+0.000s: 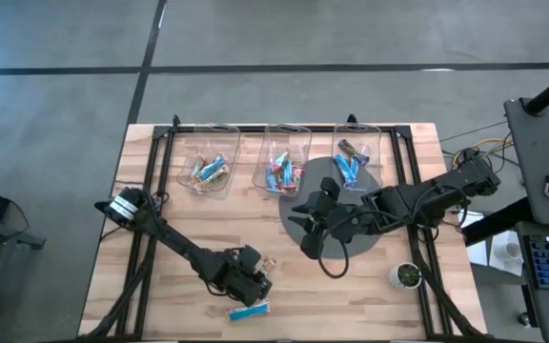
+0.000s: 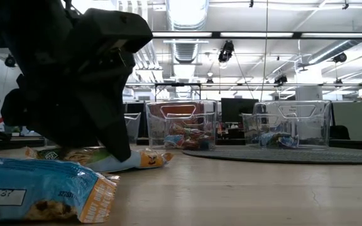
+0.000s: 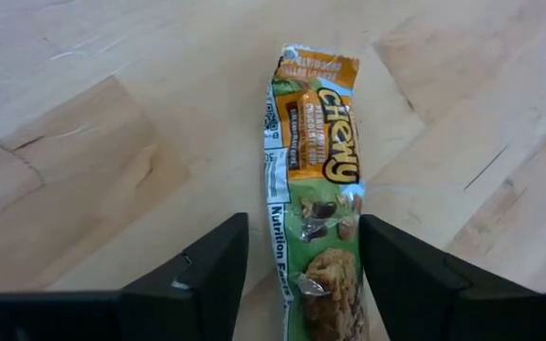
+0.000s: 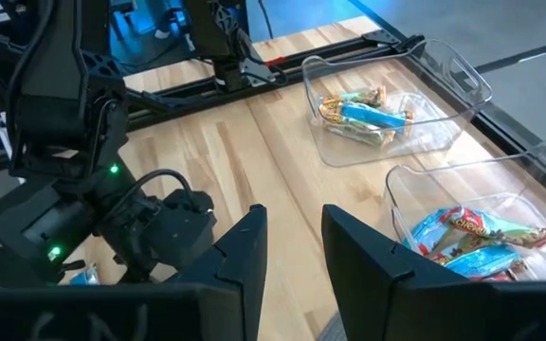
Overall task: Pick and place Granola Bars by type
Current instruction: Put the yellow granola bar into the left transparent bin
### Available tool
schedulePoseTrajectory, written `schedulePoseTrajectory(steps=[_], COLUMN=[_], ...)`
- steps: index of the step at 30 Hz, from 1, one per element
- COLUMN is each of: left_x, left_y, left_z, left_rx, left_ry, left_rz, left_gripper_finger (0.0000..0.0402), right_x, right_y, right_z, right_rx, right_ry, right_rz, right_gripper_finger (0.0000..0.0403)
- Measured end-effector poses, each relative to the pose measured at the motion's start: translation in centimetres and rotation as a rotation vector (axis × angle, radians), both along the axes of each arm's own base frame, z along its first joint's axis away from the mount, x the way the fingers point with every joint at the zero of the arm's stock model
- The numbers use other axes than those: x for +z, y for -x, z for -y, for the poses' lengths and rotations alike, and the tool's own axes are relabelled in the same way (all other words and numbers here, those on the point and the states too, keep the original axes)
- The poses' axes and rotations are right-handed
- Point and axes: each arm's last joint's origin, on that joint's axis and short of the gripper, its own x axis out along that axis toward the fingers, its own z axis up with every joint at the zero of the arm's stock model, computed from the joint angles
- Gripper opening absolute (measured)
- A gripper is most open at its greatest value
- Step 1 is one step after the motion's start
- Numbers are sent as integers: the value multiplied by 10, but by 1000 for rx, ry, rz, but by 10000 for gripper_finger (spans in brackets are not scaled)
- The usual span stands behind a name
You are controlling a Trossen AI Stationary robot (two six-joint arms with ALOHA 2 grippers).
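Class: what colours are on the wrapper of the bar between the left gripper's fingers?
Green and orange bar, clearest in the left wrist view.

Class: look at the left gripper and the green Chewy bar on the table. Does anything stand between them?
Nothing visible does. The left gripper is open, its fingers on either side of the green Chewy bar, which lies flat on the bare wooden table.

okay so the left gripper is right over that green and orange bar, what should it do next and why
Probably lower and close: the left gripper is open, its fingers straddling the green-and-orange wrapped Chewy granola bar, which lies flat on the wooden table, not yet gripped.
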Motion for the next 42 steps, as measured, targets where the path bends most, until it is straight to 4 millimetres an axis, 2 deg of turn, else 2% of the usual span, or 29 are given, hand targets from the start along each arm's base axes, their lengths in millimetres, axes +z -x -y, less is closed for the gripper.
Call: schedulePoseTrajectory(steps=[6,15,20,24,29,32,34,38,42], left_x=[-3,-2,11,44,97,132,147,165,163], left_y=[4,5,6,11,30,51,65,89,111], left_z=[-3,-5,-10,-23,-51,-76,-94,-133,-171], left_rx=[-1,0,15,68,179,254,293,340,379], left_ry=[-43,-63,-121,-183,-275,-356,-385,-417,-423], left_rz=[-46,-61,-54,-42,69,123,125,111,51], left_gripper_finger=[167,88,69,67,66,66,66,66,66], right_x=[-2,-5,-4,1,7,9,10,10,10], right_y=[0,1,2,6,10,12,13,13,13], right_z=[0,0,1,3,5,5,6,6,6], right_rx=[0,0,2,-5,-11,-14,-17,-27,-42], right_ry=[5,12,14,18,31,24,18,2,-24], right_rz=[-12,-31,-28,-11,6,15,20,23,31], right_gripper_finger=[95,95,95,95,95,95,96,95,95])
